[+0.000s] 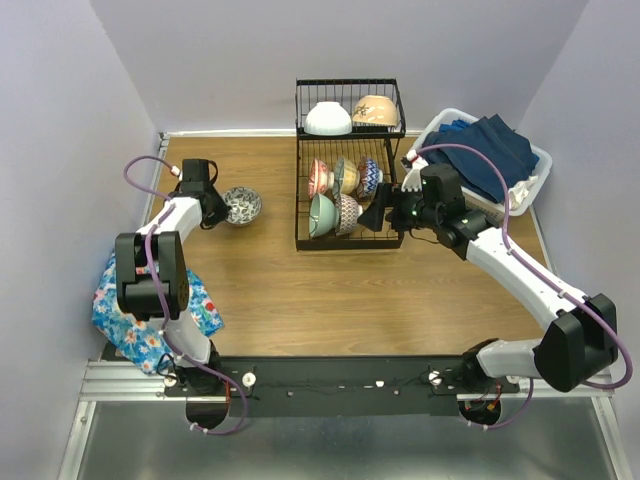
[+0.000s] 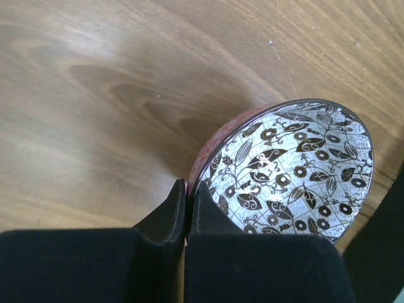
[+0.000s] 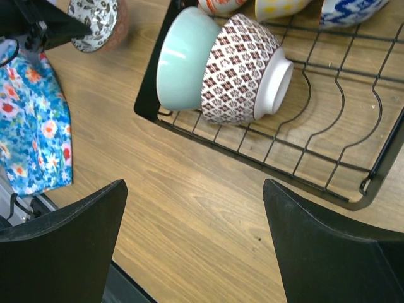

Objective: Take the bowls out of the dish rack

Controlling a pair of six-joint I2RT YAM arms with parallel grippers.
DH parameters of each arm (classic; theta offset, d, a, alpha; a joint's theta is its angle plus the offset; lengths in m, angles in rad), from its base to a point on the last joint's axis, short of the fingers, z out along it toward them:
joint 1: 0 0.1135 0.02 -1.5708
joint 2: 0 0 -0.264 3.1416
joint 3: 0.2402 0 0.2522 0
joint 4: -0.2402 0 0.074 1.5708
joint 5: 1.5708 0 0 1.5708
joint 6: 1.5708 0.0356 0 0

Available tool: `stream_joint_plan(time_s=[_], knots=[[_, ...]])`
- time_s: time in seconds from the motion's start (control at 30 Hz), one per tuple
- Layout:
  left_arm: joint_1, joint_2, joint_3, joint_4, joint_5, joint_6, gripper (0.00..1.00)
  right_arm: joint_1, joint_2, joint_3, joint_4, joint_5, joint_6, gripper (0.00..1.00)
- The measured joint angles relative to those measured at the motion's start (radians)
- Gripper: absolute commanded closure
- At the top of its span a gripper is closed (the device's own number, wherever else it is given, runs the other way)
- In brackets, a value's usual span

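Patterned bowl (image 2: 297, 170) rim-first within closed left end effector (image 2: 188, 190)

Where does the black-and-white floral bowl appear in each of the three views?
Top external: the floral bowl is left of the dish rack, at the left gripper.
Left wrist: right of centre, its rim pinched by that gripper.
Right wrist: top left corner, cut by the edge.
Shared landmark: the wooden table.

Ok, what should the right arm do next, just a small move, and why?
Probably ease the right end effector forward toward the diamond-patterned bowl in the dish rack. Its jaws stand wide open and empty, facing that bowl, which lies on its side against the mint-green bowl.
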Motion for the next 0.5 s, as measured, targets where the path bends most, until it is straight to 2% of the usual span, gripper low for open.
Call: stream_joint_plan(time_s=[0.27, 0.37, 0.47, 0.5], knots=[[0.006, 0.108, 0.045, -0.003, 0.064, -0.005, 1.0, 0.0, 0.005, 0.0, -0.039, 0.0, -0.003, 0.04], [0.011, 0.114, 0.055, -0.002, 0.069, -0.003, 0.91, 0.0, 0.005, 0.0, -0.043, 0.0, -0.003, 0.04], [0.017, 0.118, 0.055, -0.001, 0.074, -0.003, 0.73, 0.0, 0.005, -0.001, -0.042, 0.0, -0.002, 0.04], [0.019, 0.119, 0.055, -0.001, 0.077, 0.0, 0.64, 0.0, 0.005, -0.003, -0.041, 0.0, -0.002, 0.04]])
